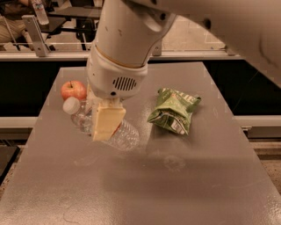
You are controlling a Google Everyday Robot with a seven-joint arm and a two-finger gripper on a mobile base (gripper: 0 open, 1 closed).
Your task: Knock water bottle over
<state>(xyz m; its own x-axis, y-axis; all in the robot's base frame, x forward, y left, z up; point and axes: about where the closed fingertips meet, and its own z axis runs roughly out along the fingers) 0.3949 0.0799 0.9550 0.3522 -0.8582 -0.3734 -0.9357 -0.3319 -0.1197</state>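
The water bottle, clear and ribbed with a white cap, is held nearly on its side above the grey table. Its cap points left toward the apple. My gripper hangs from the big white arm, right over the bottle's middle. One yellowish finger is in front of the bottle and covers its label. The other finger shows only as a sliver behind it. The fingers stand apart with the bottle between them.
A red apple sits just left and behind the bottle's cap. A crumpled green chip bag lies to the right. Behind the table runs a glass barrier with a rail. A tiny distant bottle stands beyond it.
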